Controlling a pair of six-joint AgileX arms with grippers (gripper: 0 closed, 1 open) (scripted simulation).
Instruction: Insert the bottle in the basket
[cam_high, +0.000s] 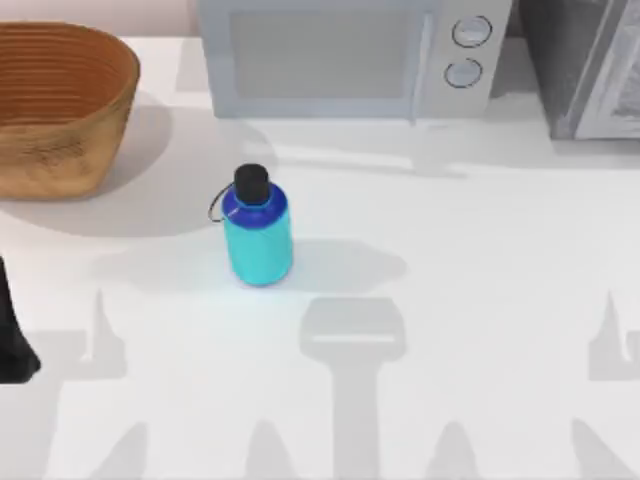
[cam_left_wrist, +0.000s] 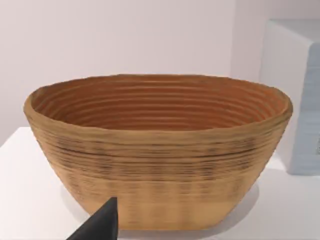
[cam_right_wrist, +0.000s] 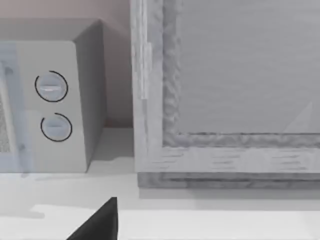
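Cyan bottle (cam_high: 259, 233) stands upright on the white table (cam_high: 480, 260), left of centre, black cap on, loop strap toward the basket; nothing grips it. Left arm (cam_high: 12, 330) sits at the table's left edge, its wrist view facing the basket; finger spread cannot be told for either gripper. Best approach, I judge: left gripper takes the body below the shoulder, lifts clear of the rim. Wicker basket (cam_high: 60, 105) waits far left, beside the microwave (cam_high: 350, 55).
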